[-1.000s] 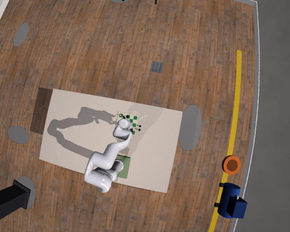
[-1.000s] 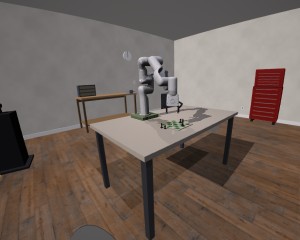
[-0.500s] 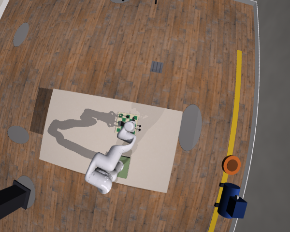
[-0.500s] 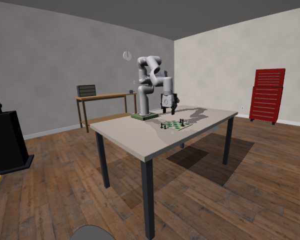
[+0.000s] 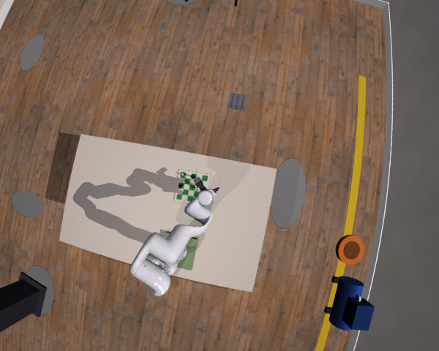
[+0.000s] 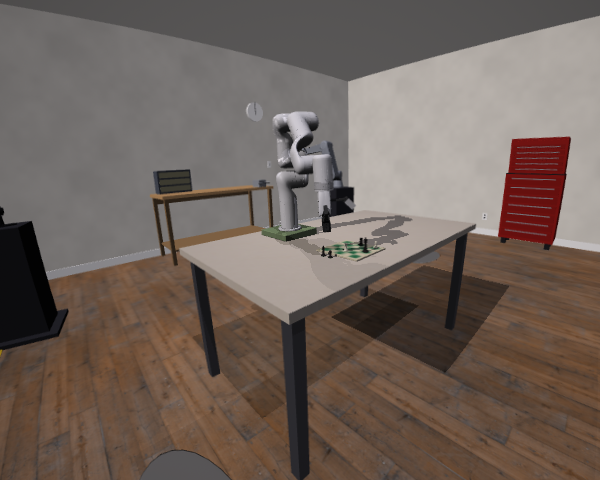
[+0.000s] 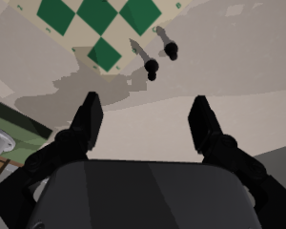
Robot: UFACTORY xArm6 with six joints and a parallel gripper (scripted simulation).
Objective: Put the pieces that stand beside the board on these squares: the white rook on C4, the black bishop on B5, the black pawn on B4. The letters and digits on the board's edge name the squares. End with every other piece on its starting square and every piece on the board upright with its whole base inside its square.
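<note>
Black fingers spread wide, the gripper (image 7: 145, 114) holds nothing as it hangs over the surface (image 7: 257, 76). At twelve o'clock from it in the wrist view stand two small dark pieces, one (image 7: 152, 67) just beside the other (image 7: 171, 50), off the green-and-cream board (image 7: 105, 53)'s corner. Which is bishop and which pawn, I cannot tell. The danger, I'd say: they stand so close that a finger dropping on one could knock over its neighbour. The white rook is not visible here. No containers on the table.
</note>
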